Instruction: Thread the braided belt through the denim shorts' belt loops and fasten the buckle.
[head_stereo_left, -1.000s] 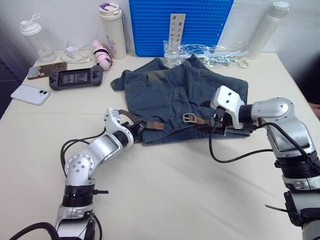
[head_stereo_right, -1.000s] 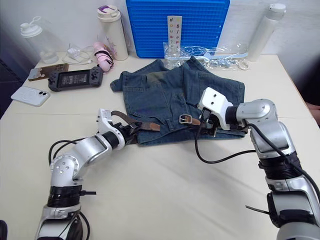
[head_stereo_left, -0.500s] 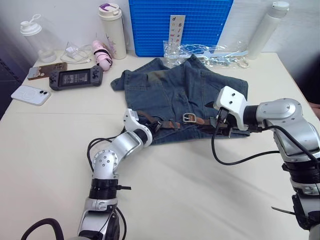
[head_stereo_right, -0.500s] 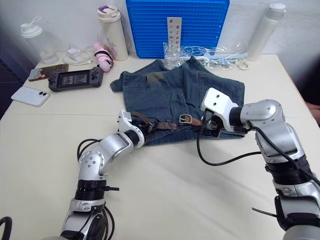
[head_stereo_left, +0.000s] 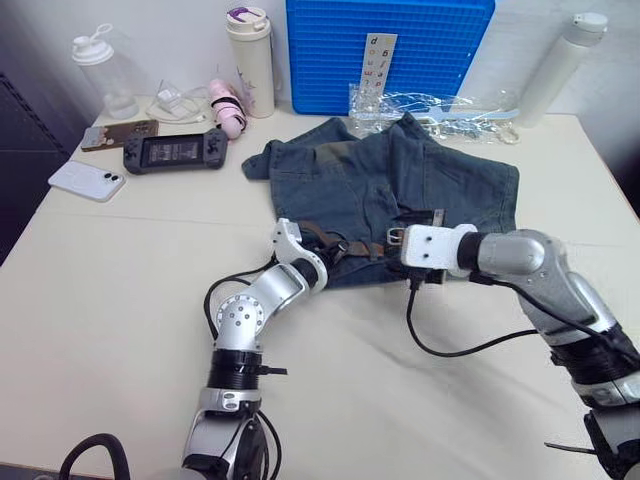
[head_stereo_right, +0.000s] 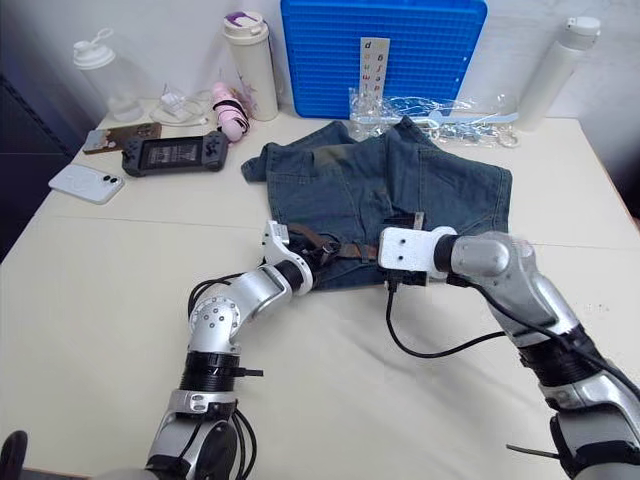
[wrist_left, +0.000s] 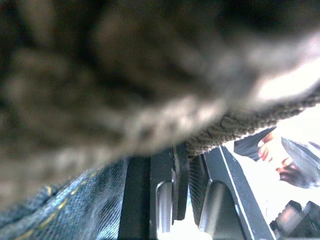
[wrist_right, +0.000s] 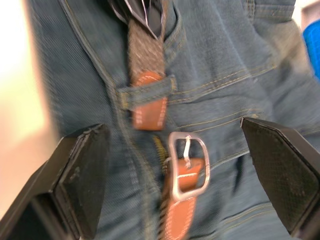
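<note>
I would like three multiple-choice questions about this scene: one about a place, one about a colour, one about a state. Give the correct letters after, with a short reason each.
1. Where does the belt's leather tip lie?
A. Under a belt loop
B. On the bare table
C. Inside a pocket

2. What colour is the buckle?
A. Gold
B. Silver
C. Black

3. How is the right gripper?
A. Shut on the buckle
B. Shut on the denim shorts
C. Open

Answers:
1. A: the right wrist view shows the denim strip crossing over the reddish-brown tip.
2. B: the metal frame is pale and shiny.
3. C: its fingers stand wide apart, either side of the buckle.
</note>
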